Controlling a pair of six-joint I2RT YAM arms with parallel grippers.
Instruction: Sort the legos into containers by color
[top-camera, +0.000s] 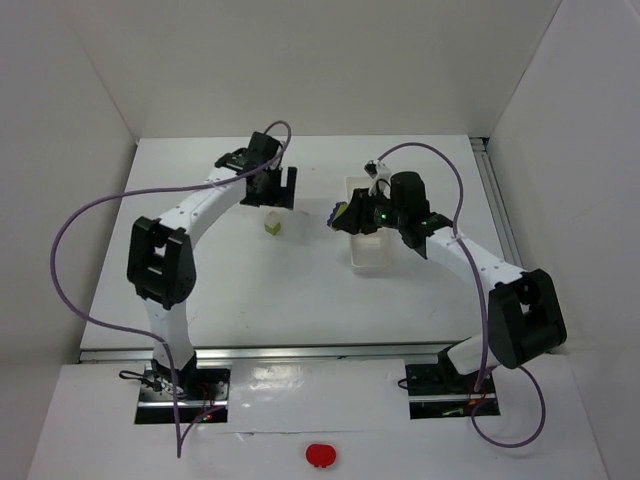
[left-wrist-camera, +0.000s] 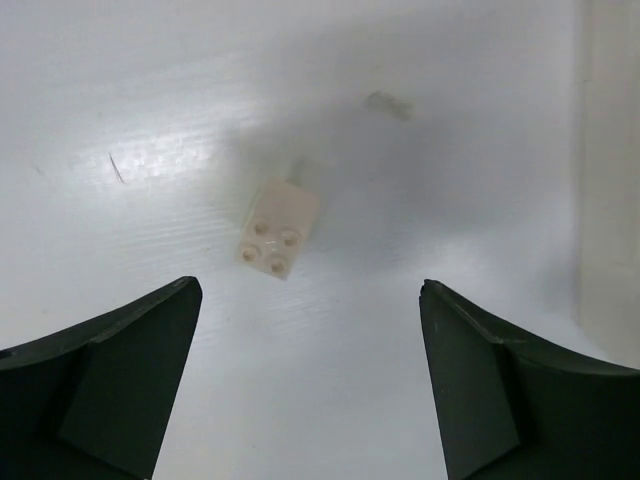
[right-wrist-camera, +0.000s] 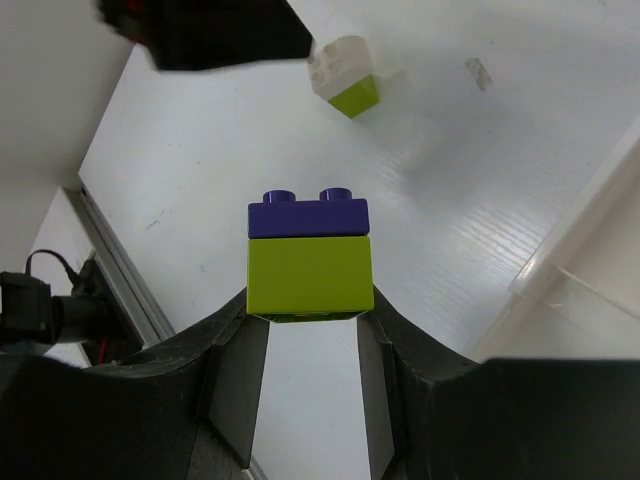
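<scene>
Your right gripper (right-wrist-camera: 312, 300) is clamping a yellow-green brick (right-wrist-camera: 310, 275) between its jaws, and a purple brick (right-wrist-camera: 308, 214) is sitting pressed on top of it. This pair is hanging in the air just beside the tray (top-camera: 370, 255). Your left gripper (left-wrist-camera: 310, 288) is standing wide open and carrying nothing. It is hovering above a cream brick (left-wrist-camera: 278, 232), which is resting on a second yellow-green brick (right-wrist-camera: 356, 95) on the table (top-camera: 300, 290), apart from the tray.

I am judging the main danger to be this: both pairs are joined, so if you are releasing the right pair now, two colours are falling into one compartment together. When you are pulling the purple brick off, it may snap away and jump off the table, because only the lower brick is being held. On the left side, one finger coming down off centre may push the small stack over, or you may be lifting both bricks at once.

I am finding no brand, label or writing that can be read; the studs are too blurred.
</scene>
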